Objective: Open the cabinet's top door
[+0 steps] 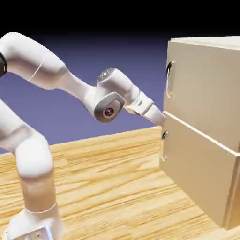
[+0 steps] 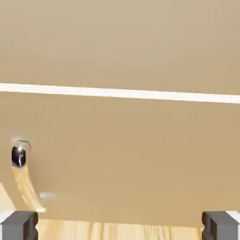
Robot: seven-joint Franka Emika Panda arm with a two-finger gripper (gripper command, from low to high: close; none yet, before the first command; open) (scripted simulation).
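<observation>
While only outside shows top door (image 1: 206, 89), gripper (image 2: 120, 226) gapes.

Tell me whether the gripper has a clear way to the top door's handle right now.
Probably yes. The open gripper sits at the seam below the top door, and the handle is above it with nothing between. It only needs to rise.

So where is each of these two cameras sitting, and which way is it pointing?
Exterior view: stands off beside the table, looking across at the cabinet; most of the white arm shows, the gripper hidden by the cabinet.
Hand view: rides on the hand, facing the cabinet front up close; only two grey fingertips show, spread wide.
Shared: the seam between panels and the lower handle.
</observation>
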